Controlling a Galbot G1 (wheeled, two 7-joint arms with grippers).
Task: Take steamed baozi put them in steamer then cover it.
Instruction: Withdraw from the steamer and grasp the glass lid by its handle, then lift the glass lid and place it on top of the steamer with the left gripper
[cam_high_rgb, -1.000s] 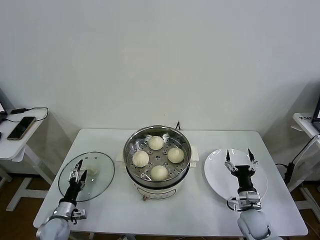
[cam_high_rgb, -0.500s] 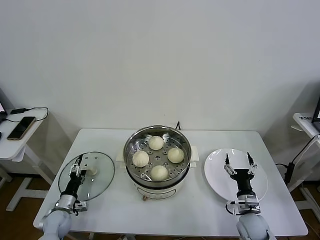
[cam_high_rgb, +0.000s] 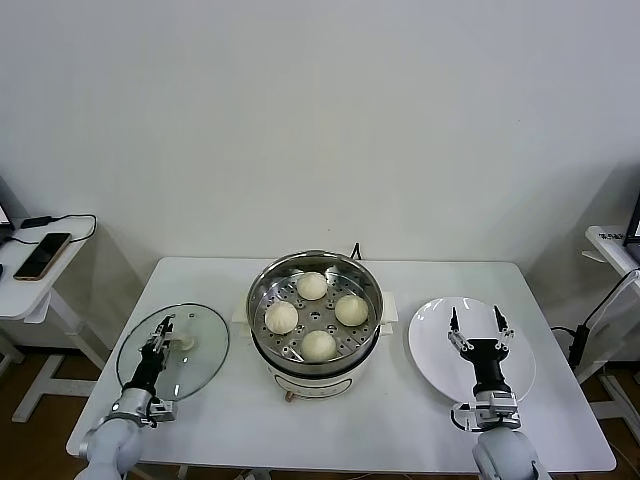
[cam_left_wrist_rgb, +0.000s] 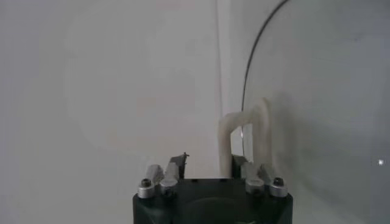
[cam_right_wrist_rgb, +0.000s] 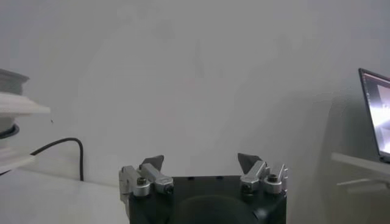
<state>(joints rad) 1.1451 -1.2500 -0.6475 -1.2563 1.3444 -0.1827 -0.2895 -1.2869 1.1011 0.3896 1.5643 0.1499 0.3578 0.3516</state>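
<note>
The steamer (cam_high_rgb: 262, 300) stands mid-table with its top open. The four steamed baozi lie on its perforated tray, among them ones at the back (cam_high_rgb: 311, 285), right (cam_high_rgb: 350, 309) and left (cam_high_rgb: 281, 317). The glass cover (cam_high_rgb: 200, 365) lies flat on the table to the left, with its cream handle (cam_high_rgb: 184, 342) up. My left gripper (cam_high_rgb: 160, 332) is half open and closing, low over the cover, next to the handle. In the left wrist view the handle (cam_left_wrist_rgb: 244, 131) rises just past my half-open left gripper (cam_left_wrist_rgb: 209, 159), by one finger (cam_left_wrist_rgb: 239, 163). My right gripper (cam_high_rgb: 475, 314) is open and empty above the white plate (cam_high_rgb: 425, 345); the right wrist view shows it open too (cam_right_wrist_rgb: 201, 159).
A side table with a phone (cam_high_rgb: 42, 255) stands far left, beyond the table edge. Another small table (cam_high_rgb: 612, 245) stands far right. A black power cord (cam_high_rgb: 355, 250) runs behind the steamer. The white wall is close behind the table.
My left gripper has moved slightly forward over the cover toward its handle. My right gripper has barely moved over the plate. The baozi and cover have not moved.
</note>
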